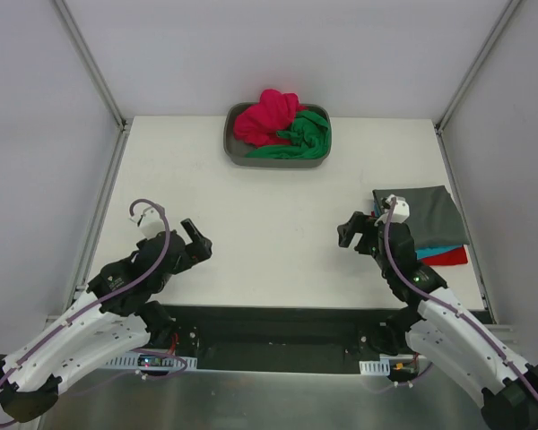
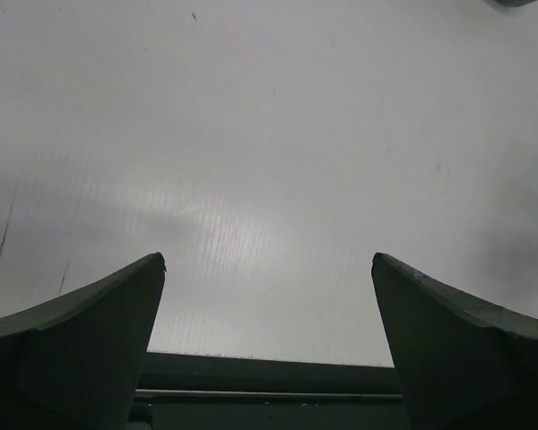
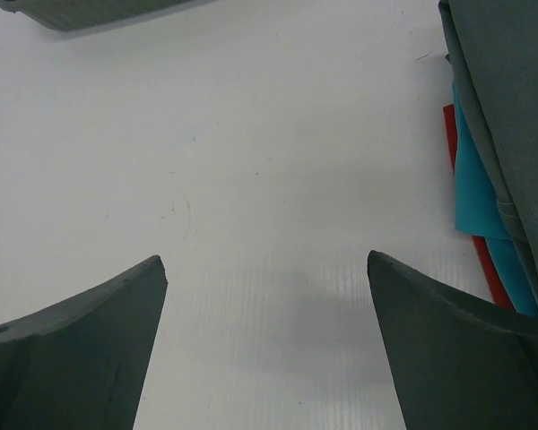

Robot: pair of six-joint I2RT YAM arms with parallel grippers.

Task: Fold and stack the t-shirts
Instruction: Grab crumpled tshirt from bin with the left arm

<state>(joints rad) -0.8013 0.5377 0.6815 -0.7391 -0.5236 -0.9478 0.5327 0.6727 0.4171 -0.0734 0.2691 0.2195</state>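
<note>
tub (image 1: 229, 143) holds two shirts (image 1: 267, 121); stack (image 1: 433, 218) apparently three.

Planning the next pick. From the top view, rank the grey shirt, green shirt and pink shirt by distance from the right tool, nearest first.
1. Grey shirt, folded, right of the right tool.
2. Green shirt, right side of the tub.
3. Pink shirt, tub's left side.

Soft cloth t-shirts (image 1: 426, 213) — smooth matt table (image 1: 278, 210)

pink shirt (image 1: 265, 115), green shirt (image 1: 307, 139), grey tub (image 1: 269, 162)
</note>
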